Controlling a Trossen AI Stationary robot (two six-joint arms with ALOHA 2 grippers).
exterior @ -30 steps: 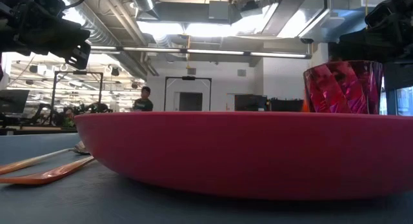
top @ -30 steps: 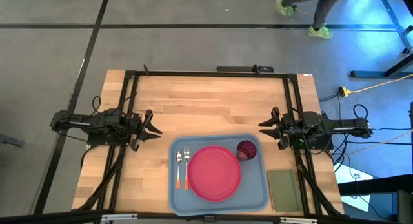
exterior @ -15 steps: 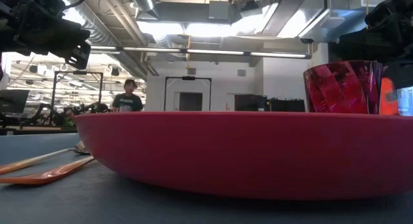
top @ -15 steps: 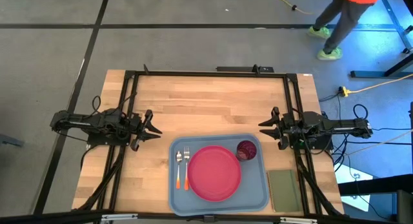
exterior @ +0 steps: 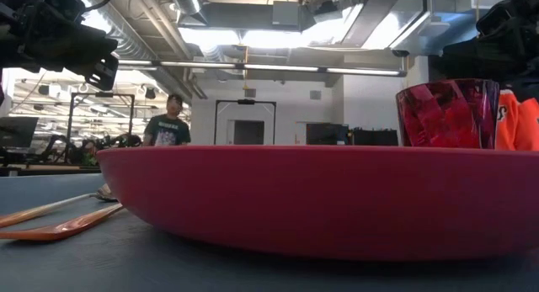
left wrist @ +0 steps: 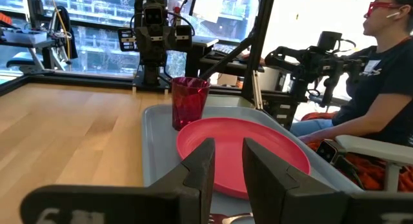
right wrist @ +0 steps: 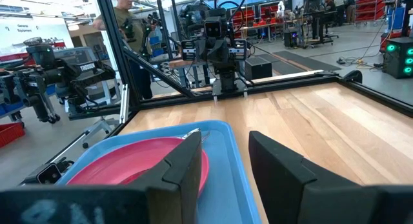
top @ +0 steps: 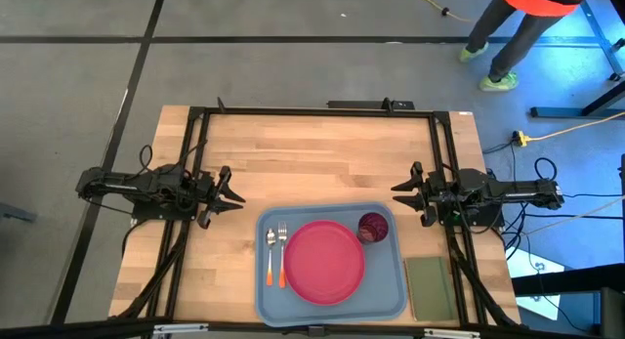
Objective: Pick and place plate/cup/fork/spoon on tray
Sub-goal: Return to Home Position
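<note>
The light blue tray (top: 262,292) lies at the table's near edge. On it rest the pink-red plate (top: 325,262), the dark red cup (top: 373,227) standing upright at the plate's far right, and the spoon (top: 270,251) and fork (top: 283,251) side by side left of the plate, with their orange handles toward the near edge. My left gripper (top: 232,190) hovers open and empty left of the tray. My right gripper (top: 400,190) hovers open and empty just beyond the tray's far right corner. The left wrist view shows the cup (left wrist: 189,102) and the plate (left wrist: 242,153).
An olive green pad (top: 428,287) lies right of the tray. Bare wood (top: 312,153) spreads over the table's far half. A black frame (top: 312,111) runs along the table's edges. A person (top: 532,12) walks on the floor beyond the far right corner.
Both arms and the dishes have kept still. Only people in the room beyond the table have walked on.
</note>
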